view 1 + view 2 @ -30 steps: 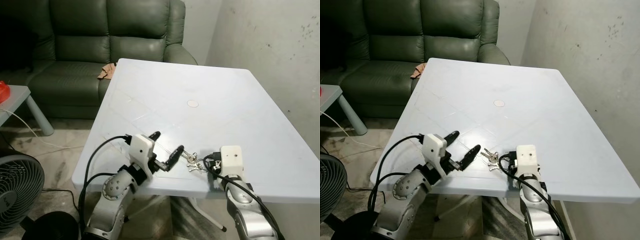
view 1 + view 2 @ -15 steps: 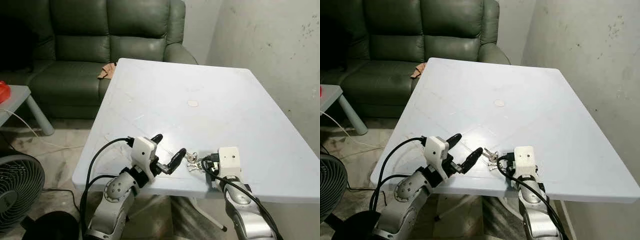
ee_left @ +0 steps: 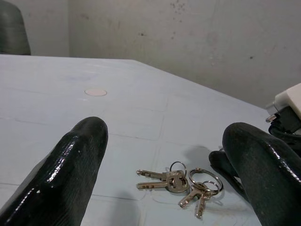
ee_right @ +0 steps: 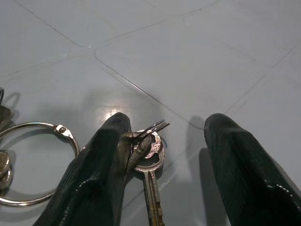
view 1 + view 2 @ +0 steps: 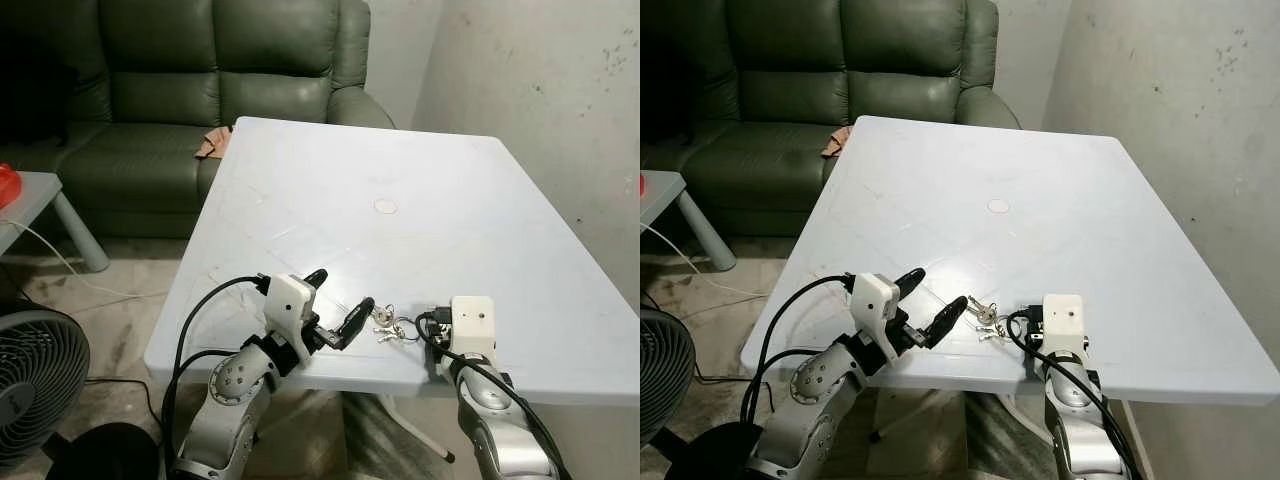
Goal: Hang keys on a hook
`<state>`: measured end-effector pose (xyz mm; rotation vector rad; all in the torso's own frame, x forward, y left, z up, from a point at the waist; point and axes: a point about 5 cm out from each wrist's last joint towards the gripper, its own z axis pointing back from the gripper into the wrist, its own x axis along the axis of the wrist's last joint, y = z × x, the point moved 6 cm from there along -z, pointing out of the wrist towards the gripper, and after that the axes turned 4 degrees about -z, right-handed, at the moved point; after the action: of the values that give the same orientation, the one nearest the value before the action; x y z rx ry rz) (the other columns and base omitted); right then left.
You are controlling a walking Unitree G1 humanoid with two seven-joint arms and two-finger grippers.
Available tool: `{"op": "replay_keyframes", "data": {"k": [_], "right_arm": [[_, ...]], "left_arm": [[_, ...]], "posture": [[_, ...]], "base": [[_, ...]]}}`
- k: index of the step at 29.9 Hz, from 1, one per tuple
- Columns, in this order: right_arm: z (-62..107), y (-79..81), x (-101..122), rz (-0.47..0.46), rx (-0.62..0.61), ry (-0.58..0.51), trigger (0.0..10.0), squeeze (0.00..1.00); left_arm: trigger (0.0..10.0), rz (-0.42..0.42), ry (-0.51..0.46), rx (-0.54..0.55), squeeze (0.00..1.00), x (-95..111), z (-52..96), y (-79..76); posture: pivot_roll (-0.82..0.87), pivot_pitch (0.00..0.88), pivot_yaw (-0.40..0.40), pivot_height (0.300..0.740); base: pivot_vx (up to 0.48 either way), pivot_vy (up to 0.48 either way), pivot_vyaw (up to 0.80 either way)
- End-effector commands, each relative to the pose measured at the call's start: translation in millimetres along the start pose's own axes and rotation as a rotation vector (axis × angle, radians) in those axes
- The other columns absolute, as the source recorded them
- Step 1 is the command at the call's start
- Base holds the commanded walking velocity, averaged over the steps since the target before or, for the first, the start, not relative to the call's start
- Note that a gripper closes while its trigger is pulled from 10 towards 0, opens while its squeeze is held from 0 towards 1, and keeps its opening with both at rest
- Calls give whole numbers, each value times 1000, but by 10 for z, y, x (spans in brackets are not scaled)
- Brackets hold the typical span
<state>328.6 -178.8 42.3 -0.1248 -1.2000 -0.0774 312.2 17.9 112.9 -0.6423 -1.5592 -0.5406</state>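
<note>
A bunch of silver keys (image 5: pixel 388 324) on linked rings lies on the white table (image 5: pixel 400 160) close to its front edge. My left gripper (image 5: pixel 338 294) stands open just left of the keys, its black fingers well above the table. In the left wrist view the keys (image 3: pixel 181 181) lie on the table between its spread fingers (image 3: pixel 70 165). My right gripper (image 4: pixel 164 127) is open at the right side of the bunch, low over the table. One key (image 4: pixel 149 186) lies against its finger (image 4: pixel 101 160), and a key ring (image 4: pixel 33 165) lies beside it.
A green sofa (image 5: pixel 200 90) stands behind the table with a tan cloth (image 5: pixel 210 143) on its seat. A small grey side table (image 5: pixel 40 200) and a fan (image 5: pixel 35 375) are at the left. A stained wall (image 5: pixel 560 100) runs along the right. A round mark (image 5: pixel 385 207) sits mid-table.
The left gripper has crept slightly right, still well above the table. The right wrist has drawn back slightly to the right, and the bunch now lies a bit more spread out.
</note>
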Motion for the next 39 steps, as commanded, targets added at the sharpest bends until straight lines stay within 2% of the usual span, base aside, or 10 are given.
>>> {"op": "replay_keyframes", "data": {"k": [1,4,7,24,25,26,33,35,36,39], "right_arm": [[19,-17,-119,-15,1,44,9059,0],[30,-6,-102,-12,0,27,2667,0],[33,7,-90,-10,2,18,0,0],[43,9,-45,-2,5,-17,0,0],[42,11,-51,-4,6,-13,1882,0],[38,8,-58,-1,5,-8,10000,0],[32,-3,-59,-33,16,-9,10000,0],[30,-67,-46,-77,-8,-14,10000,776],[30,-79,-44,-84,-13,-16,10000,949],[17,-80,-67,-51,-11,11,10000,949]], "left_arm": [[10000,-13,-4,-21,0,35,-30,-31],[10000,-13,-6,-21,0,42,-29,-32],[10000,-15,-6,-21,0,45,-31,-28],[10000,-25,-10,-27,0,56,-47,-31],[10000,-24,-10,-28,0,56,-48,-34],[10000,-26,-10,-29,0,58,-50,-37],[10000,-26,-13,-29,0,64,-51,-40],[10000,-28,-14,-27,0,66,-58,-40],[10000,-27,-15,-26,0,67,-59,-39],[10000,-25,-17,-25,0,72,-63,-39]], "posture": [[-4,0,-48,740],[-4,0,-48,740],[-4,0,-45,740],[-8,0,-40,740],[-8,0,-40,740],[-8,0,-40,740],[-8,0,-40,740],[-9,0,-42,740],[-9,0,-42,740],[-11,0,-43,740]], "base": [[0,0,0],[0,0,0],[0,0,0],[0,0,0],[0,0,0],[0,0,0],[0,0,0],[0,0,0],[0,0,0],[0,0,0]]}}
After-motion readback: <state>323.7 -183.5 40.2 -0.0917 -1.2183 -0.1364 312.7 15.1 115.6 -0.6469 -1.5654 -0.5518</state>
